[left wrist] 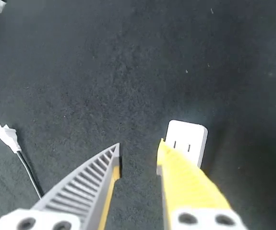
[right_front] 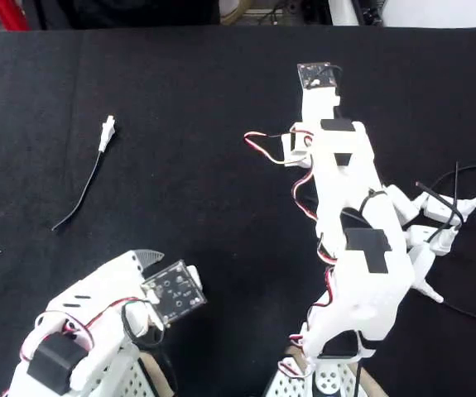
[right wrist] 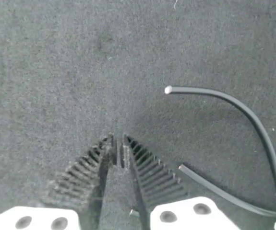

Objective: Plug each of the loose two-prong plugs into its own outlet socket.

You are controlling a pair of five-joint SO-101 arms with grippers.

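A loose white two-prong plug on a short black cable lies at the far left of the black table; the left wrist view shows the plug too. A white outlet block with two slots stands just past the yellow finger. My left gripper is open and holds nothing; from above the left gripper is near the front left. My right gripper is shut with nothing in it, low over bare cloth. Two black cable ends lie beside it.
The right arm stretches over the middle right of the table. More white plug parts and black cables lie in a tangle to its right. Bare cloth runs between the plug and the arms.
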